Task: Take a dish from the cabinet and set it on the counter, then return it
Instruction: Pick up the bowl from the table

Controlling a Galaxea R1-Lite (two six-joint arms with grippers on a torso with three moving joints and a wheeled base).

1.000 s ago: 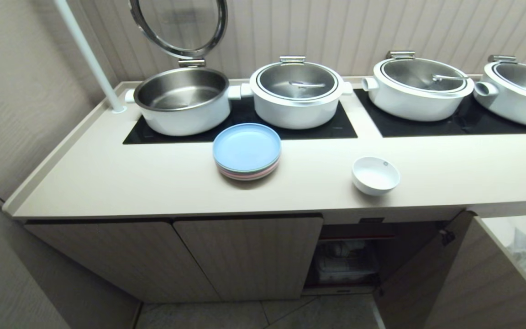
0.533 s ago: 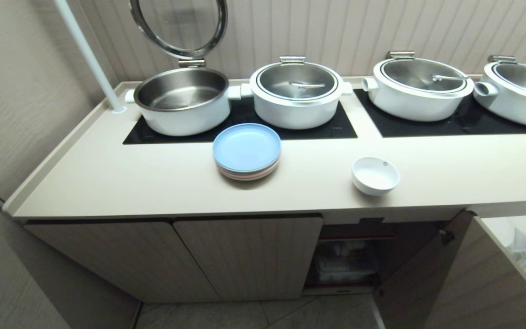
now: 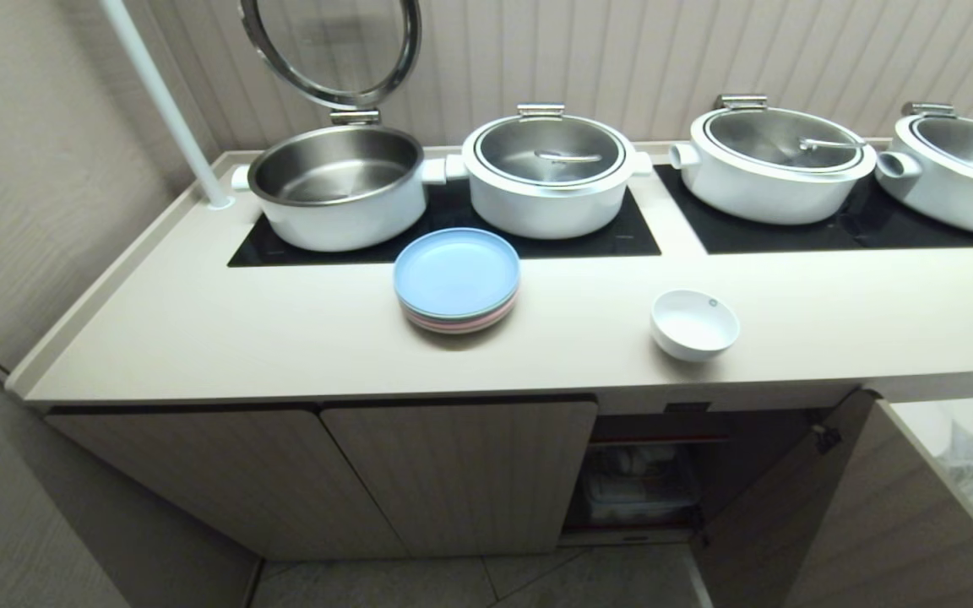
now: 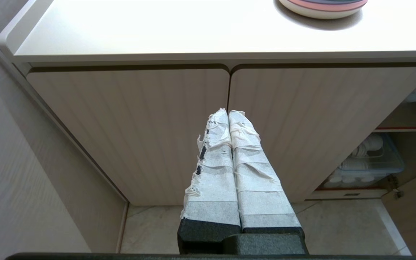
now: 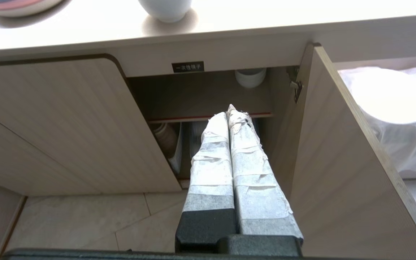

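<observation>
Dish [image 3: 694,323] on counter [image 3: 284,338], right gripper [image 5: 228,111] below it — fingers [image 5: 244,159] pressed together, empty

The rightmost pot [image 3: 964,173] is cut off by the edge; the cabinet [image 3: 643,485] contents include a clear plastic bin and a white bowl.

My head camera looks forward and down from above onto the table [image 3: 284,338] and the cabinet [image 3: 453,473] fronts below it. My left wrist camera sits low, facing the shut doors past my left gripper [image 4: 228,112]. My right wrist camera, likewise low, faces the open compartment past my right gripper [image 5: 228,110]. All three share the table's front edge and, apparently, the plates [image 3: 457,279].
</observation>
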